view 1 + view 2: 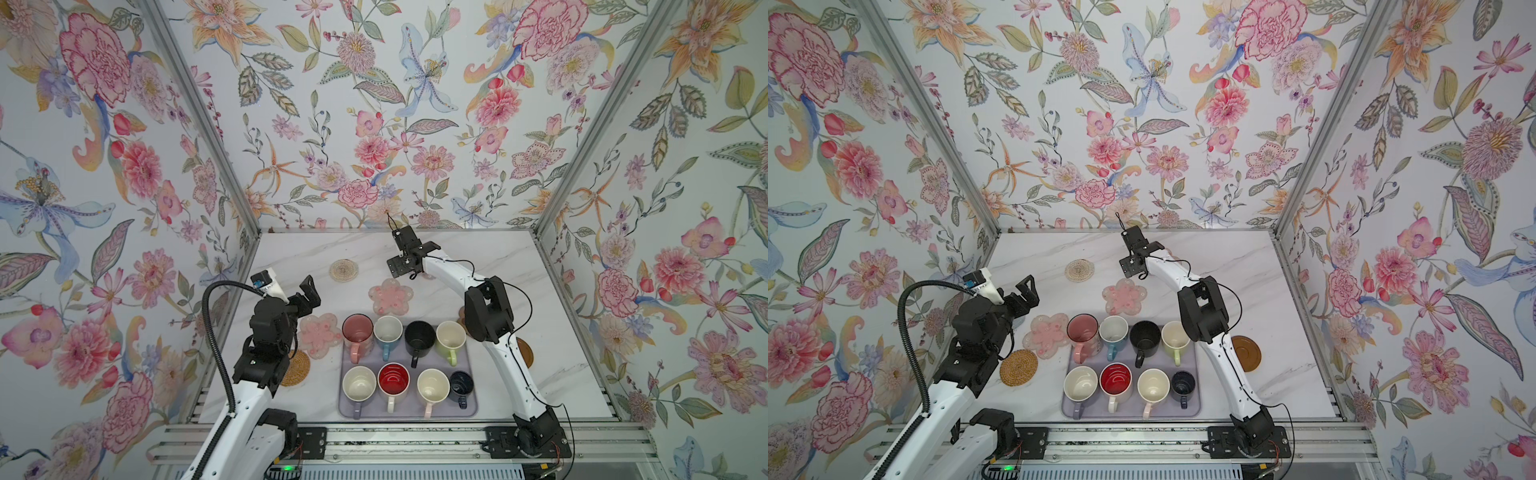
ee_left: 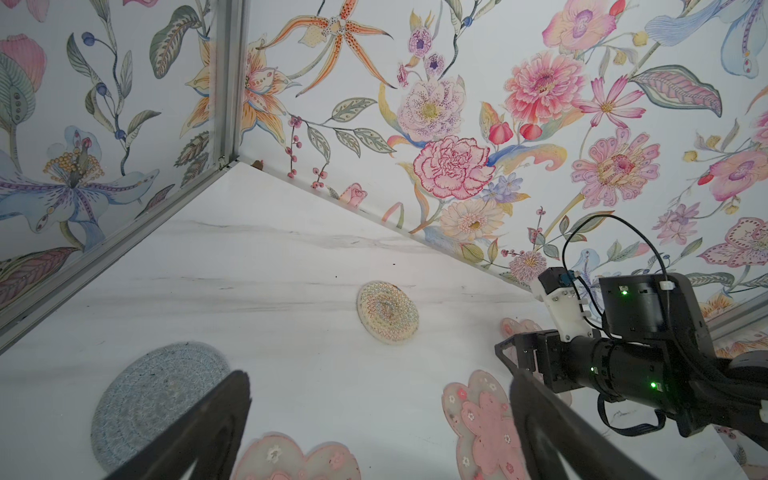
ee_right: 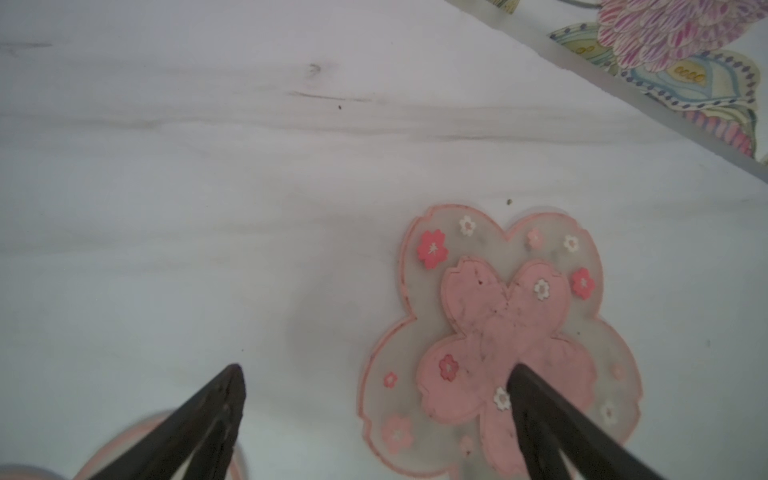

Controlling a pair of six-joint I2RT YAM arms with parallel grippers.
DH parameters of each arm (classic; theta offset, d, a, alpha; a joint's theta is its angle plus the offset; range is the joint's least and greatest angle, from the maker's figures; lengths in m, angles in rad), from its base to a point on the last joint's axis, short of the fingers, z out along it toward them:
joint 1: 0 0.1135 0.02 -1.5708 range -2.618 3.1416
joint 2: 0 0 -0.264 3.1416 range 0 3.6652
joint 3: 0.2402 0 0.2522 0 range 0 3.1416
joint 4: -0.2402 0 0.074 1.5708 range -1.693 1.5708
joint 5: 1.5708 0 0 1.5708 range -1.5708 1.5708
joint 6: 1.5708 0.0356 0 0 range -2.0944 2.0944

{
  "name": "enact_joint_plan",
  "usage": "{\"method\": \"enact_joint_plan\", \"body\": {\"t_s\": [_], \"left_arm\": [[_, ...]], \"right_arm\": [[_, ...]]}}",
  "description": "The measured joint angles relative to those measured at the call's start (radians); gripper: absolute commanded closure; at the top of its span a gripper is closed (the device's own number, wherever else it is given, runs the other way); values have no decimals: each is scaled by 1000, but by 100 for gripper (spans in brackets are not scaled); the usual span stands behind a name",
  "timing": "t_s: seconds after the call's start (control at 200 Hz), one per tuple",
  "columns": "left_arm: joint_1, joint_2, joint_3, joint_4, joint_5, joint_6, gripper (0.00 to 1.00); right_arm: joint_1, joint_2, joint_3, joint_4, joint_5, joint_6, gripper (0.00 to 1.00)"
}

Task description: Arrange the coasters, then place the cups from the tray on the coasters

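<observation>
Left claw [image 1: 309, 293] is spread wide with nothing in it, hanging over the table's left side. Right claw [image 3: 374, 370] is just as wide and empty out toward the far edge, one finger in front of a pink flower coaster [image 3: 498, 332]; can't tell if it touches. Tray [image 1: 407, 412] sits mid near edge with all eight cups [image 1: 393, 380] on it in two rows. Second flower coaster [image 1: 390, 296] lies just past the tray's far side, and a third flower coaster [image 1: 320, 334] sits right against its left side. Rattan coaster [image 1: 296, 368] is near that, beaded coaster [image 1: 344, 270] further back, and wooden disc [image 1: 1246, 353] off to the tray's right.
</observation>
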Motion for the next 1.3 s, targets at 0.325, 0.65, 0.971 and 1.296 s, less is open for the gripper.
{"method": "enact_joint_plan", "body": {"t_s": [0.325, 0.65, 0.971, 1.296], "left_arm": [[0, 8, 0, 1, 0, 0, 1], [0, -5, 0, -3, 0, 0, 1], [0, -17, 0, -17, 0, 0, 1], [0, -24, 0, -18, 0, 0, 1]], "right_arm": [[22, -154, -217, -4, -25, 6, 1], [34, -155, -242, 3, -25, 9, 1], [40, -112, -230, 3, -1, 12, 1], [48, -74, -172, 2, 18, 13, 1]]}}
